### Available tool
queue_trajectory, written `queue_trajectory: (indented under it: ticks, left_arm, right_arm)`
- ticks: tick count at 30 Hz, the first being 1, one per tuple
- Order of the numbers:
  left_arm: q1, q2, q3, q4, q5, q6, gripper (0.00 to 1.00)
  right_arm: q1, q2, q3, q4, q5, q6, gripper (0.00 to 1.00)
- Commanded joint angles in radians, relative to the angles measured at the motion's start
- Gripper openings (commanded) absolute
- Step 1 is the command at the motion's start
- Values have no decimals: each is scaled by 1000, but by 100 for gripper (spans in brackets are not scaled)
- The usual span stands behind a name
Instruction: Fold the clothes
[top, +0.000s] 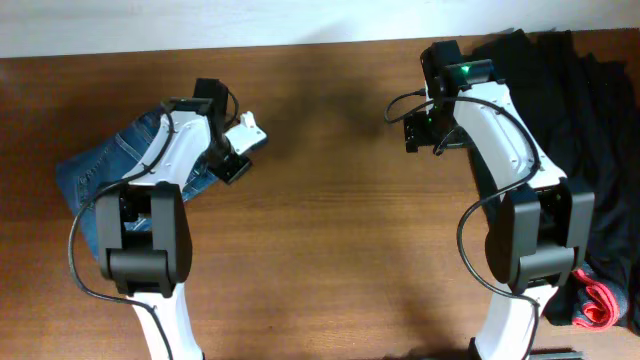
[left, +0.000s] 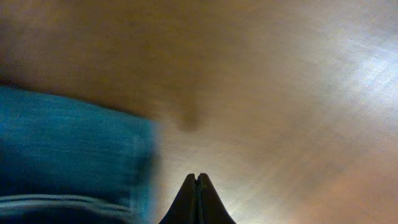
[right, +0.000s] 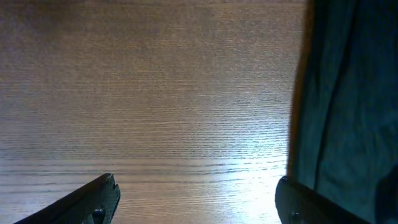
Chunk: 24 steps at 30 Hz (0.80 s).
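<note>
**Colours and patterns**

The jeans (top: 100, 170) are medium-blue denim with paler faded patches and light stitching. The bench (top: 330, 230) is brown with fine wood grain. The garments (top: 600, 120) are black, and the small item (top: 598, 305) is red-pink.

- The jeans (top: 100, 170) are medium-blue denim with paler faded streaks and visible stitching.
- They lie folded and fairly flat on the left side of the tabletop (top: 330, 230).
- Up close, the cloth looks blurred, with a pale seam along its near edge.
</note>
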Motion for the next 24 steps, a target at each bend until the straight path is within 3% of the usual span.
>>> queue_trajectory:
  ticks: [1,13,19,24]
  left_arm:
    - [27,-7,-21,89,-113,-76,2]
    - [130,49,-21,290,-137,-225,5]
    - [212,56,-21,369,-161,-416,5]
    - [253,56,-21,419,-162,-418,5]
  right_arm:
    - [-7,-16,-2,-3,-2,-3,86]
    - [-6,-16,-2,-19,-3,-2,85]
    - [-6,-16,-2,-26,-3,-2,85]
    - [-6,-16,-2,-26,-3,1,85]
